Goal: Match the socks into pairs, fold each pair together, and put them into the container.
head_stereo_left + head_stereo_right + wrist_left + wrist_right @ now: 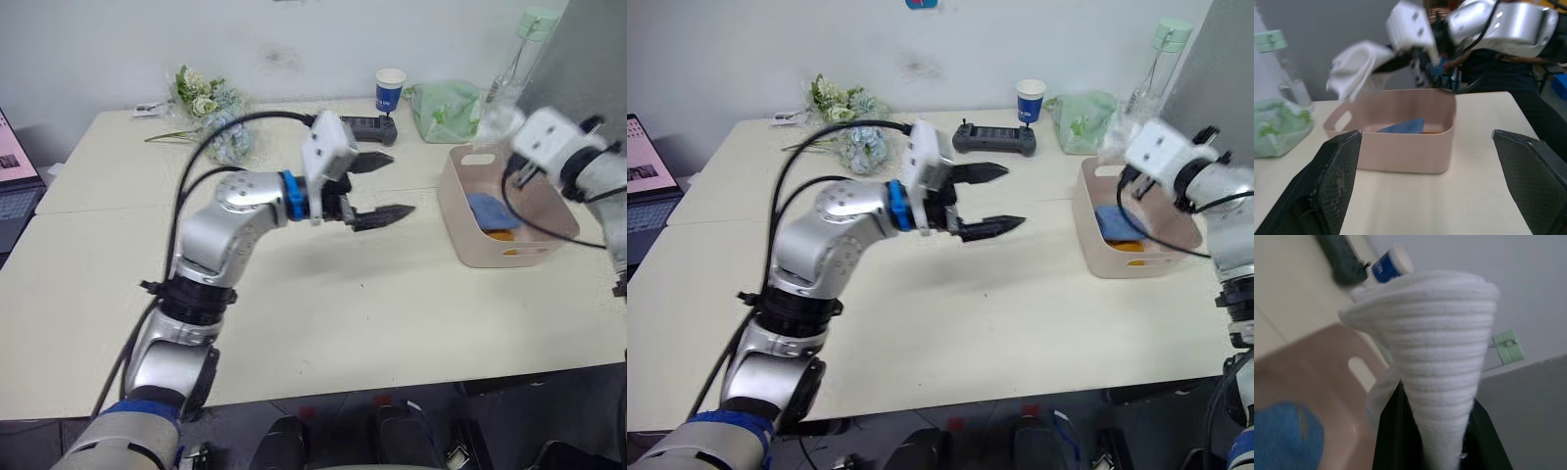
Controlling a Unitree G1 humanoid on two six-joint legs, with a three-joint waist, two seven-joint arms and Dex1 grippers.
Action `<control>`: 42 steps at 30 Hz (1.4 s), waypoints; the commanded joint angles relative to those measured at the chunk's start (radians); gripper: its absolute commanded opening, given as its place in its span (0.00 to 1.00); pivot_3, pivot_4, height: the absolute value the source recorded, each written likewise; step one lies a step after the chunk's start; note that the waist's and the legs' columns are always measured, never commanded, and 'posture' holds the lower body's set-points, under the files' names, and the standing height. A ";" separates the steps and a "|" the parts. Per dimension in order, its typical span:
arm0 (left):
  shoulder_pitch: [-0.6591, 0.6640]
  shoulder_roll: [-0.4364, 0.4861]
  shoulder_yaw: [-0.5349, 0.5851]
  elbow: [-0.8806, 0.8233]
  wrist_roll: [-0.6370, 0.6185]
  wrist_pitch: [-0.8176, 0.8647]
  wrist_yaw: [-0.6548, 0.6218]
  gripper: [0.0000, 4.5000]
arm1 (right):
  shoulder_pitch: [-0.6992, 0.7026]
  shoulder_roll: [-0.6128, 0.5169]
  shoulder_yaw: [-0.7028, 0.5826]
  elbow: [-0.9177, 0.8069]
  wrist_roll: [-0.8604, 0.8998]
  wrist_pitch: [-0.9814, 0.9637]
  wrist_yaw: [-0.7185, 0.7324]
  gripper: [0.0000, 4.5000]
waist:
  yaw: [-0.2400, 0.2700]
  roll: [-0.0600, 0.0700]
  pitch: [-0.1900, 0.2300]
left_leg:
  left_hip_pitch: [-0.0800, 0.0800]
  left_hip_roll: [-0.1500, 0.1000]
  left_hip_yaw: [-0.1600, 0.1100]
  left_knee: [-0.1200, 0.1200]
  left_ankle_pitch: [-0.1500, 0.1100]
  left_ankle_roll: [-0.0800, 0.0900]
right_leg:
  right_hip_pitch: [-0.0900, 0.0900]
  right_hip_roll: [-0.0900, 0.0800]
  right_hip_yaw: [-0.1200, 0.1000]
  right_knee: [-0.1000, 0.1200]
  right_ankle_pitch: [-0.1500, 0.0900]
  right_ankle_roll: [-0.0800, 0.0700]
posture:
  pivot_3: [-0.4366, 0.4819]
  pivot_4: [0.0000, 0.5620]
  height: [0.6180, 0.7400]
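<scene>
while the right gripper (1400, 61) hangs just above the basket (470, 240), its fingers are clamped on the folded white socks (1442, 357), which bunch out past the fingertips over the basket's far end, near the handle slot (1359, 369). the white bundle (1354, 66) is clear of the rim, not yet inside. below that gripper, on the basket floor, lie the blue socks (488, 210), and an orange sock (502, 233) peeks out just beside them on the nearer side.

the left gripper (377, 186) is held over bare table (323, 304), well apart from the basket and level with it, pointing toward it. its two fingers (1327, 186) stand wide apart with nothing between them; seen along those fingers, the basket sits straight ahead with the right gripper and its white bundle above the rim.

beyond the left gripper, near the table's back edge, rests a black controller (994, 140), with a blue and white cup (1029, 101) just beside it. a green bag (446, 110) lies behind the basket, close to the right gripper, and a clear bottle (1156, 64) with a pale green cap stands beside the bag. flowers (211, 113) lie at the back, off to the left gripper's outer side. a laptop (645, 186) sits at the far left edge.
</scene>
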State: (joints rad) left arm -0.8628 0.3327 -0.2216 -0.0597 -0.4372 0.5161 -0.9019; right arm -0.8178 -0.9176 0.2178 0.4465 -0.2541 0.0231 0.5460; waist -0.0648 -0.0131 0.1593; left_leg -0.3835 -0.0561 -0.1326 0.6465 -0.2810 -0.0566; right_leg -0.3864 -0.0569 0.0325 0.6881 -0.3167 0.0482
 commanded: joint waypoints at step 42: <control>0.039 -0.015 0.016 -0.066 0.034 -0.010 0.033 1.00 | -0.140 -0.025 0.012 0.221 -0.087 -0.060 0.370 0.00 | 0.033 0.000 0.000 | -0.001 -0.001 0.000 0.002 -0.001 0.001 | -0.002 -0.001 0.007 -0.002 0.002 0.004 | 0.48 0.27 1.00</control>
State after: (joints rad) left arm -0.8098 0.3243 -0.2285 -0.1010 -0.4038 0.5191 -0.8790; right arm -0.9467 -0.9322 0.2326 0.6425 -0.3252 -0.0054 0.9390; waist -0.0318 -0.0135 0.1597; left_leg -0.3841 -0.0569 -0.1323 0.6488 -0.2816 -0.0556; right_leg -0.3888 -0.0574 0.0398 0.6863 -0.3145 0.0522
